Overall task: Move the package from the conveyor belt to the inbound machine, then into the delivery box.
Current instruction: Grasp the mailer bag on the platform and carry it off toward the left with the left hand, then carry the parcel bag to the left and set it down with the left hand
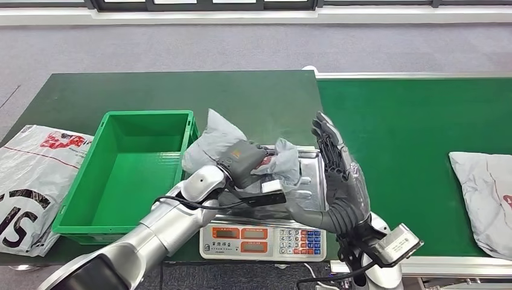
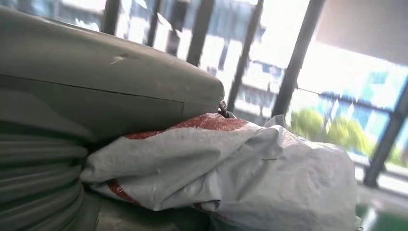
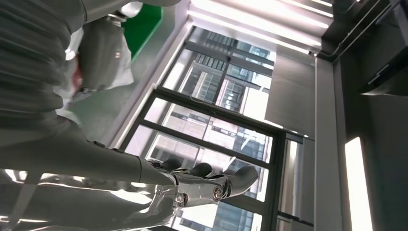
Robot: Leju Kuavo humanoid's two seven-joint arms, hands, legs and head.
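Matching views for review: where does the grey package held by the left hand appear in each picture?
Head view: grey package at centre, over the scale tray, beside the green bin.
Left wrist view: lower centre and right.
Right wrist view: upper left.
Shared landmark: the left hand gripping it.

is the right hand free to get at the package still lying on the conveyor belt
Probably yes: the right hand is open and holds nothing, and bare belt lies between it and the package on the conveyor; reach itself can't be judged.
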